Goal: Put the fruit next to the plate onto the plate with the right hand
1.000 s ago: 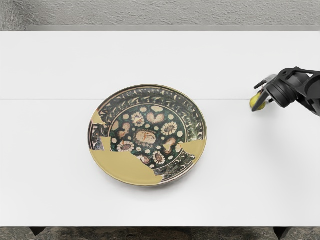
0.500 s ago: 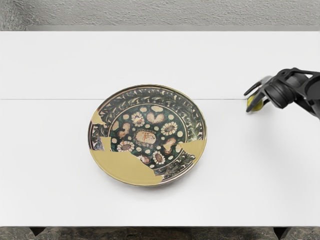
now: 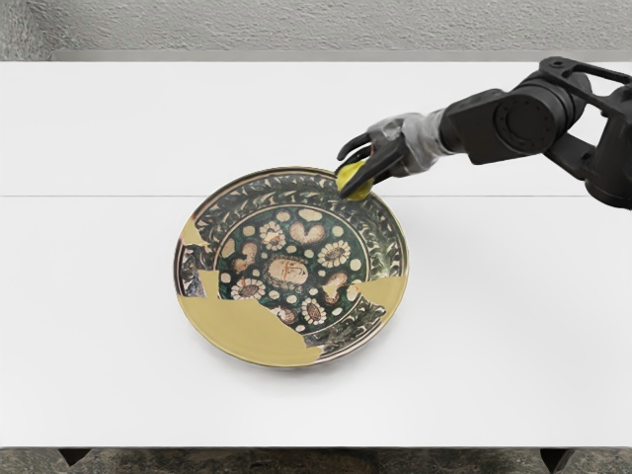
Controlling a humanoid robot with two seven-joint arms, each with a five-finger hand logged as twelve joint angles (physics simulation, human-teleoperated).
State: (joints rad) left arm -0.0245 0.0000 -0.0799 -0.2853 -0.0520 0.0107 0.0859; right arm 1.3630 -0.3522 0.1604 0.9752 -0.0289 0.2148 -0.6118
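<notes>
A round patterned plate [image 3: 229, 318], dark green with floral motifs and plain gold patches, lies on the white table. My right arm reaches in from the right edge. Its hand [image 3: 367, 166] hovers over the plate's far right rim, fingers curled around a small yellow fruit [image 3: 353, 181]. Only the lower part of the fruit shows below the fingers. The fruit is held above the rim, not resting on the plate. The left arm is out of view.
The white table [image 3: 513, 336] extends on all sides of the plate, with its front edge near the bottom of the picture. A faint seam [image 3: 89, 196] runs across the tabletop behind the plate.
The right hand has swept left from the table's right side to the plate's far rim, carrying the yellow fruit with it. More of the arm shows now.
</notes>
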